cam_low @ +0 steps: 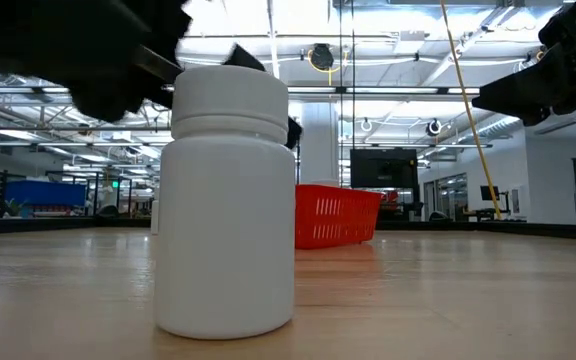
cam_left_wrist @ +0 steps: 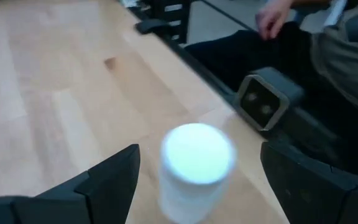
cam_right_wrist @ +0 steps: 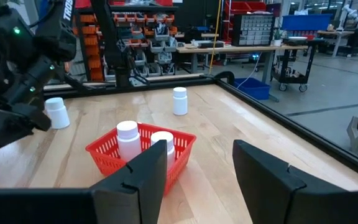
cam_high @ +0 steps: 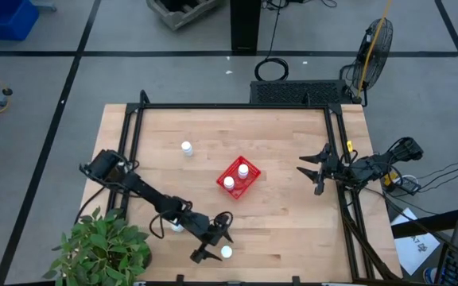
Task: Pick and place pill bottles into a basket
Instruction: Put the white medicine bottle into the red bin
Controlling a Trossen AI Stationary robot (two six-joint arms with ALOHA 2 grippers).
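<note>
My left gripper (cam_high: 216, 241) is open near the table's near edge. Its fingers stand on either side of an upright white pill bottle (cam_left_wrist: 194, 165), also in the high view (cam_high: 227, 253), without touching it. Another bottle (cam_high: 176, 228) stands beside the left arm. A third bottle (cam_high: 187, 148) stands at the far left. The red basket (cam_high: 249, 187) sits mid-table with two bottles (cam_high: 243, 169) (cam_high: 229, 183) upright in it. My right gripper (cam_high: 312, 171) is open and empty above the table's right side, facing the basket (cam_right_wrist: 104, 155).
A black frame (cam_high: 237, 106) runs along the table's edges. A potted plant (cam_high: 102, 250) stands at the near left corner. A small camera (cam_left_wrist: 263, 102) sits at the near edge, just beyond the bottle. A person's hand (cam_left_wrist: 272, 15) shows beyond the table.
</note>
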